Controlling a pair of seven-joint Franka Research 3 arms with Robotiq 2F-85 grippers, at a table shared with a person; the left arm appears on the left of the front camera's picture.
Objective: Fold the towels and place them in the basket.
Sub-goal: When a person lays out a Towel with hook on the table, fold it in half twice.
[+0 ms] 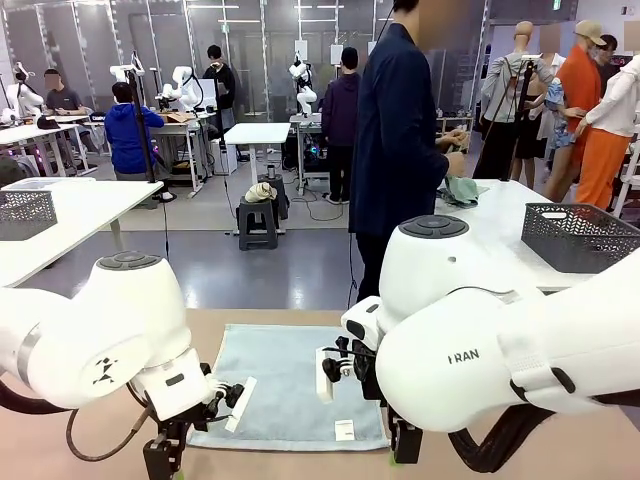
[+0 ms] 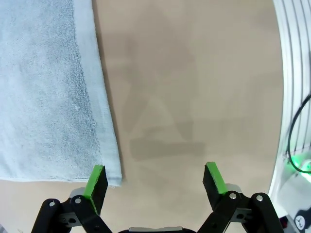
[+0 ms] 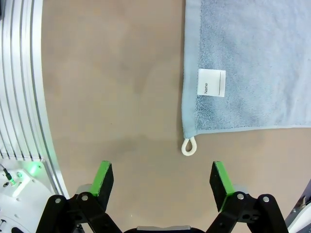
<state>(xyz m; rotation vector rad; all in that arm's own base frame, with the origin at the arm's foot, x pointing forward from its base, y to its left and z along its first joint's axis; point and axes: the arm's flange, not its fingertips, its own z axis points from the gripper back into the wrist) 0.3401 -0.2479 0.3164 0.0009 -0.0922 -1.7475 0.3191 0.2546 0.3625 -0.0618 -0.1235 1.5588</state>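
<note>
- Left gripper (image 2: pixel 154 174): jaws spread wide, nothing between them. The fingers are black with bright green pads (image 2: pixel 97 180). It is over bare table, and one pad is level with the towel's near corner. Whether the pad touches the cloth cannot be told.
- In the front view the left gripper (image 1: pixel 165 458) sits low at the towel's (image 1: pixel 285 385) near left corner.
- Table (image 2: pixel 194 73): smooth, matt, tan surface with faint gripper shadows on it.
- Towel (image 2: pixel 43 97): pale blue-grey terry with a looped, nubbly pile. A flatter woven band runs along the edge and the corner is square. It lies spread flat in a single layer, rectangular, on the tan table between the two arms.
- Left-hand basket (image 1: pixel 25 212): dark grey with lattice sides, on a white table at far left.
- Person (image 1: pixel 395 130): in a dark coat beyond the far edge of the table, turned towards the white table at right, with hands at a greenish cloth (image 1: pixel 460 190).
- Right gripper (image 3: pixel 161 170): jaws likewise wide apart and empty, over bare table (image 3: pixel 112 73), just short of the towel's near right corner.
- In the front view the right gripper (image 1: pixel 405 440) is partly hidden by the white arm.
- Towel (image 3: pixel 252 63), this corner: the same soft pile with a hemmed border. A white rectangular label (image 3: pixel 212 82) printed "Name" is sewn near the edge. A thin white loop (image 3: pixel 189 146) lies on the table at the corner, clear of both pads.
- Right-hand basket (image 1: pixel 580 235): dark grey with a mesh wall and a solid rim. It stands on the white table at far right, well apart from the towel.
</note>
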